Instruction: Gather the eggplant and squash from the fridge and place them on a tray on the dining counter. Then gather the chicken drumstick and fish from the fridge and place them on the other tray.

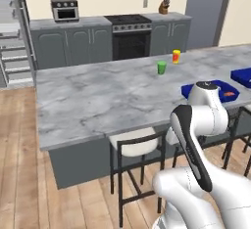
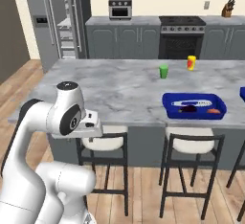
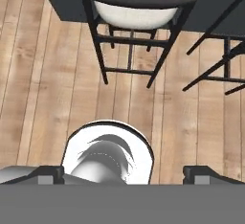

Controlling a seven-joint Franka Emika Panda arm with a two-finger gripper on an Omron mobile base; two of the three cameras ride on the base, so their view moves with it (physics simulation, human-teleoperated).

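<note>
Your gripper (image 3: 122,173) hangs with its jaws spread wide and nothing between them, aimed down at the wooden floor (image 3: 43,98), a white-cushioned stool (image 3: 136,7) just ahead of the fingertips. Up and beyond it on the marble dining counter (image 2: 119,89), a blue tray (image 2: 194,106) already holds several items too small to name with certainty; the edge of a second blue tray (image 1: 242,76) lies further along. Whatever remains to fetch sits far off in the open fridge (image 2: 62,22), across the kitchen and out of reach. Judge the drumstick and fish as soft, slick and light: take each across its thickest part, gently. The counter is flat and uncluttered but for the trays, a green cup (image 2: 163,71) and a yellow bottle (image 2: 191,62).
</note>
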